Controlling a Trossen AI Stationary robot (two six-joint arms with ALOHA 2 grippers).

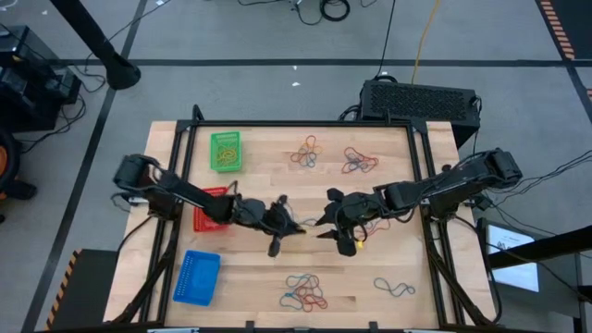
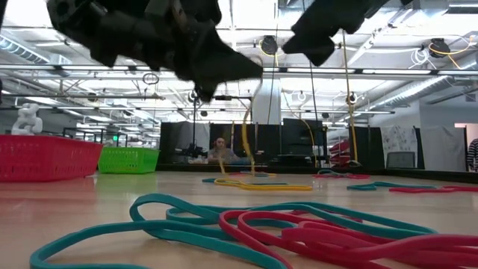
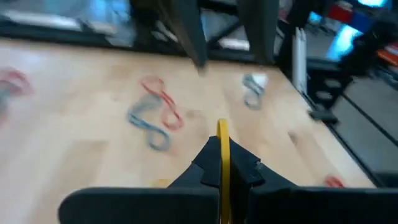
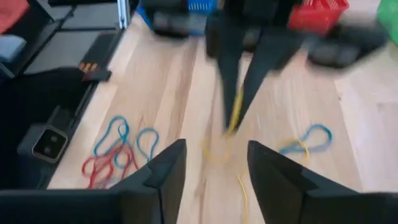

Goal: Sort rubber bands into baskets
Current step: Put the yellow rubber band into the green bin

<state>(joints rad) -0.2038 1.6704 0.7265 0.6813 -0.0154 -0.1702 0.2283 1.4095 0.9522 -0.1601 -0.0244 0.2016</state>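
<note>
Yellow rubber band (image 3: 222, 163) pinched in closed left tool (image 3: 222, 177); judged light, limp, stretchy. Right tool (image 4: 211, 163) open, empty, just beside.

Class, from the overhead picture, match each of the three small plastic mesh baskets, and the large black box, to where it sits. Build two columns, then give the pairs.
Things:
1. green plastic mesh basket
2. red plastic mesh basket
3. blue plastic mesh basket
4. large black box

Places:
A. just beyond the table's far edge, on the right arm's side
B. near edge of the table, left arm's side
C. partly under the left arm
D. far part of the table, left arm's side

Pairs: 1-D, 2-C, 3-B, 4-A
</note>
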